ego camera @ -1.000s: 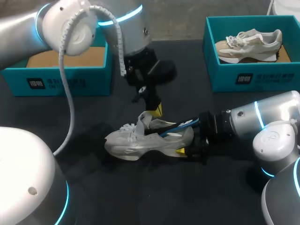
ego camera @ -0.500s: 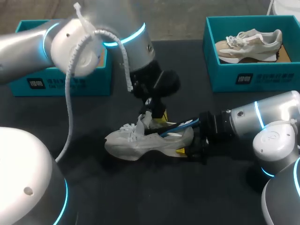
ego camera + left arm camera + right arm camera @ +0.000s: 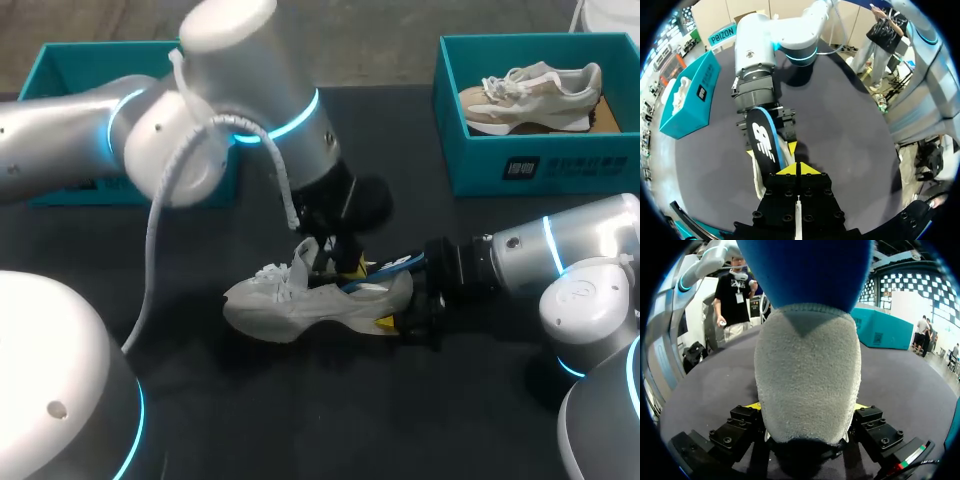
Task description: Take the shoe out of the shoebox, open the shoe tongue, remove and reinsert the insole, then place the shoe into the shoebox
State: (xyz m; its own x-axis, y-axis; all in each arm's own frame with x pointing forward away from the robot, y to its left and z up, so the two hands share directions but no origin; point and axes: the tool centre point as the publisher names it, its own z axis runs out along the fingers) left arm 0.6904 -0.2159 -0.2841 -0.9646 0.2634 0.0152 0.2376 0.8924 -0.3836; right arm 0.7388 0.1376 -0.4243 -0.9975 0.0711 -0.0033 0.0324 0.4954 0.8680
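The dark counter (image 3: 250, 420) fills the head view. The left arm (image 3: 230, 110) comes in from the upper left and the right arm (image 3: 560, 250) from the lower right. A teal left box (image 3: 50, 75) sits at the upper left, mostly hidden behind the arm. The right box (image 3: 520, 165) at the upper right holds a second shoe (image 3: 530, 95).

The white shoe (image 3: 290, 305) lies out of any box on the counter at centre frame, with its toe toward the left and its heel toward the right. The blue-edged insole (image 3: 392, 266) sticks out of its opening over the heel.

The right pincer (image 3: 400, 318) clamps the heel from both sides, and its wrist view shows the padded heel filling the gap between its fingers. The left pincer (image 3: 345, 265) is at the opening with its yellow tips pressed together on nothing visible, just beside the insole (image 3: 764, 142).

The shoe looks light, with a soft upper that would collapse under a squeeze, so the firmer heel counter or sole is probably the better hold. The insole seems thin and floppy and likely to buckle if pushed from its end, so it is best pinched near the free heel edge.
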